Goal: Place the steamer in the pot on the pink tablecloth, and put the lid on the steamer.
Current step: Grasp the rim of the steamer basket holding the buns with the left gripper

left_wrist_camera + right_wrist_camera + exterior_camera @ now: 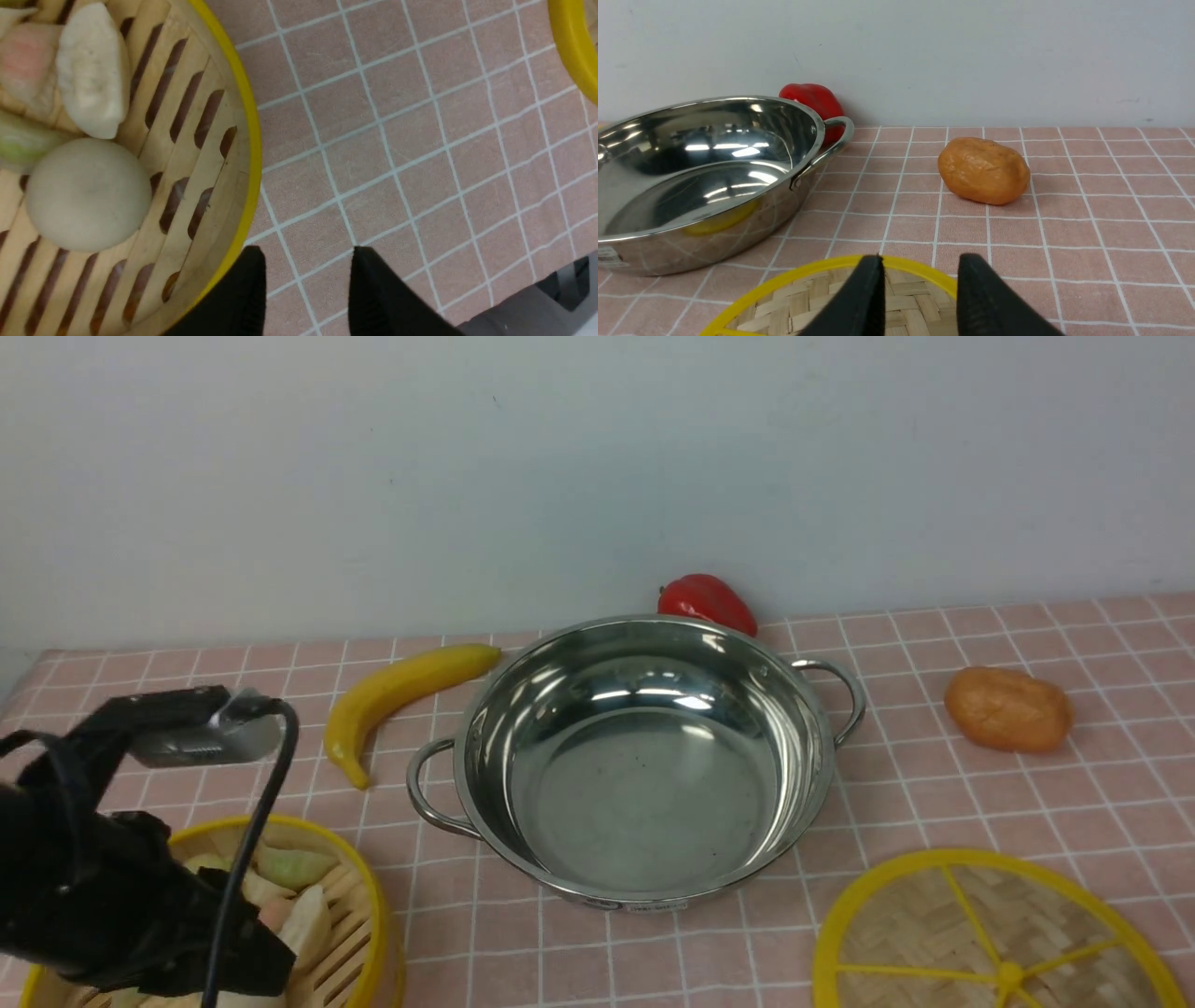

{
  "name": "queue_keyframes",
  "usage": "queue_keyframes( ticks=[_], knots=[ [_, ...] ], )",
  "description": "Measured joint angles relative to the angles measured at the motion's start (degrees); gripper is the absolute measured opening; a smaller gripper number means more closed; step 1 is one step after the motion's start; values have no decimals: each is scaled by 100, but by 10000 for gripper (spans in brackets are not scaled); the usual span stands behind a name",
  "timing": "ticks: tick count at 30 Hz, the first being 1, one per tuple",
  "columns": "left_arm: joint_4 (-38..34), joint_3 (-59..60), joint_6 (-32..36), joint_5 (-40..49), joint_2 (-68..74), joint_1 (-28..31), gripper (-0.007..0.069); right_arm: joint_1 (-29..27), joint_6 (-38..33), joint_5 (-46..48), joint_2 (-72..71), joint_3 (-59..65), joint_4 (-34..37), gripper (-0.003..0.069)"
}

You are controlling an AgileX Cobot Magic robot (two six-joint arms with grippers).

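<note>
Down at 8 o'clock from the pot, the steamer sits on the pink tablecloth. It has a round bun and other food inside. The left gripper hangs right by its yellow rim, jaws part open, with nothing in them. One finger looks to be over the rim, maybe so it can pinch the wall. I cannot tell if it touches.

The pot is empty in the middle. The lid lies flat at 4 o'clock from the pot. The right gripper is held back on the near side of the lid, jaws apart, holding nothing, likely ready for its turn. I think the steamer must go in first.
</note>
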Motion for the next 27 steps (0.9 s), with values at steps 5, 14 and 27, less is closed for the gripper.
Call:
queue_keyframes(
  ticks=[5,14,27],
  knots=[
    [408,-5,-8,0,709,-545,238,0,0,0,0,0,0,240],
    [2365,-17,-2118,-754,1121,-2228,184,0,0,0,0,0,0,240],
    [2284,-54,-2622,-1398,1320,-2517,307,0,0,0,0,0,0,240]
  ],
)
